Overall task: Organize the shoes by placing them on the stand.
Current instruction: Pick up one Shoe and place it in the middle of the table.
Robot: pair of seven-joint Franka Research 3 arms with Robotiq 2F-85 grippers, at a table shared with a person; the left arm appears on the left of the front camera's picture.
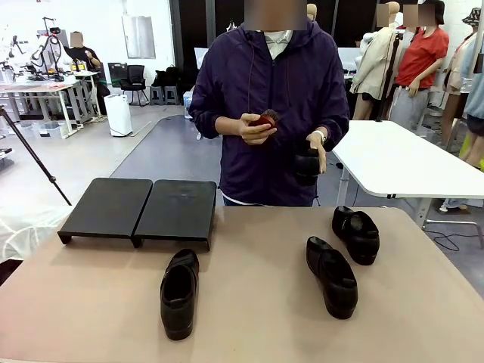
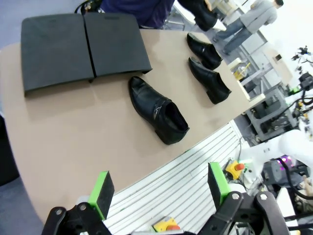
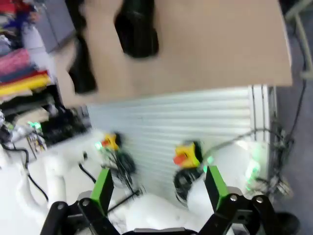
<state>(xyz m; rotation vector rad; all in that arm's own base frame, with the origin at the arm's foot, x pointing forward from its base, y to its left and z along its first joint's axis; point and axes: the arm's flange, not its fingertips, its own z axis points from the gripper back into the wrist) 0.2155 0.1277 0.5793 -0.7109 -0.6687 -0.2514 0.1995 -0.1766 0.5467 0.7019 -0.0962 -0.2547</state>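
Shoes (image 1: 179,293), glossy black with round toes, lie three on the tabletop (image 1: 257,333), flat matte-black stand (image 1: 140,209) at ten o'clock, left claw (image 2: 159,181) and right claw (image 3: 156,178) both spread wide.

Stand (image 1: 136,208) at far left bare on top, open from above and from the near side. Wide bare table (image 1: 249,333) down the middle, between left shoe (image 1: 179,293) and nearer right shoe (image 1: 331,275). Only a narrow gap from that to farther right shoe (image 1: 356,234). Near-left corner and far-right corner open. Far middle blocked by person (image 1: 268,98) at the edge, fourth shoe (image 1: 306,165) held in hand (image 1: 318,147) above the table.
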